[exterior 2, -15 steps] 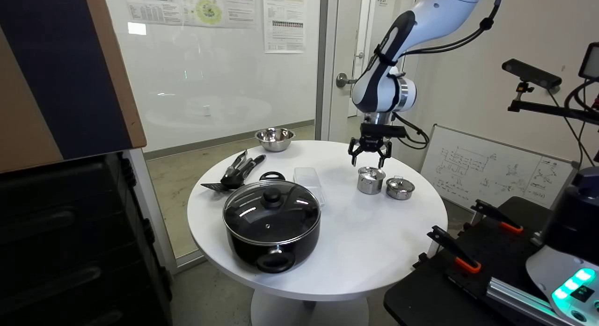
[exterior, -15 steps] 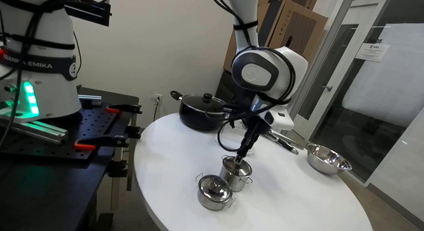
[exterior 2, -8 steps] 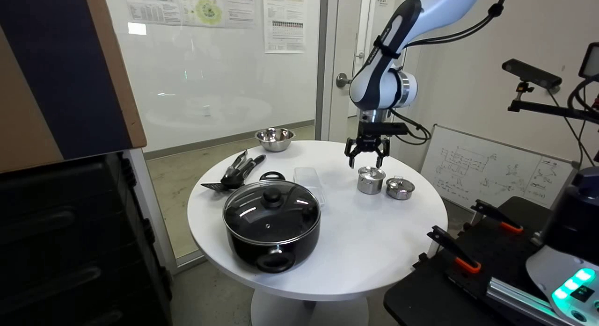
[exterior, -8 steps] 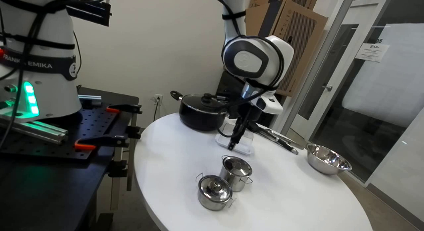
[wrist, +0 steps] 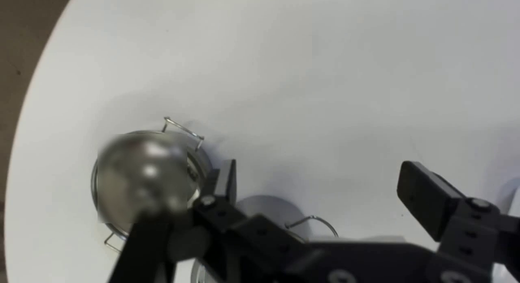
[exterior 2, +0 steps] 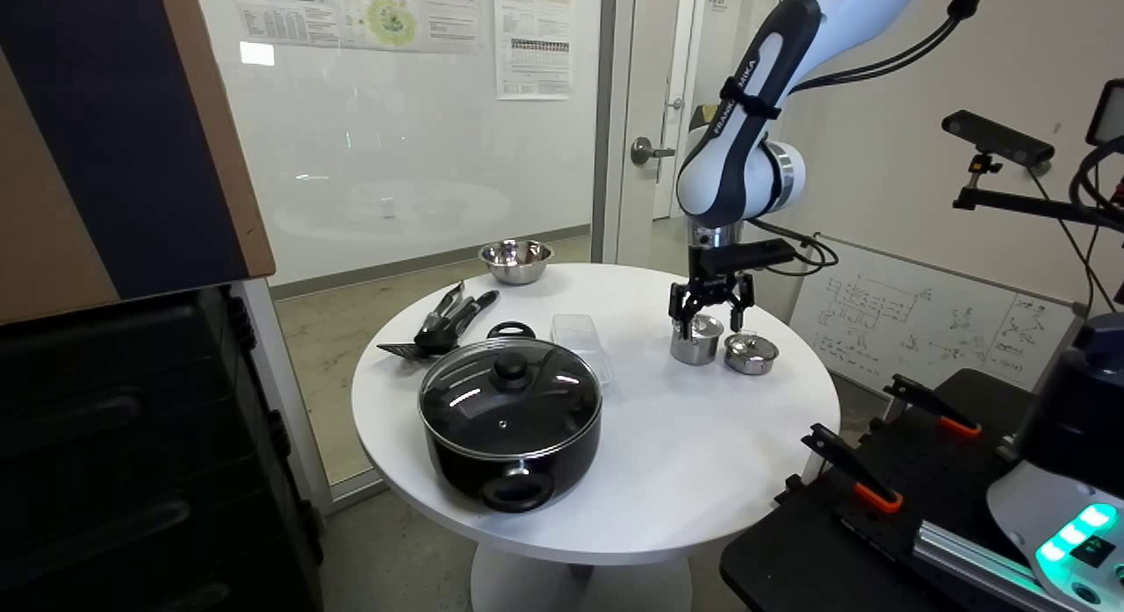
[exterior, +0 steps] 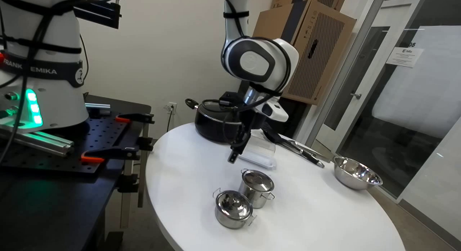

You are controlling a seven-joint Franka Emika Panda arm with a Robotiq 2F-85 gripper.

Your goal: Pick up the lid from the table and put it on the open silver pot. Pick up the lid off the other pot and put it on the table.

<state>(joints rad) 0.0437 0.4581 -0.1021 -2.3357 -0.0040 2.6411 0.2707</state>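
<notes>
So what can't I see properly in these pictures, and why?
Inside the tall pot and wide pot, both exterior views: covered by lids.
Most of the tall pot, wrist view: behind the gripper and cut off by the picture's bottom edge.
The wide pot's lid, wrist view: smeared by blur.
Whiteboard writing, in an exterior view: too small to read.

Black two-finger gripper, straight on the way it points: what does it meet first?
Probably the white round tabletop, bare between the fingertips of the gripper in the wrist view. Depth is unclear; one finger overlaps the squat, shiny steel pot there, so it may touch that first.
</notes>
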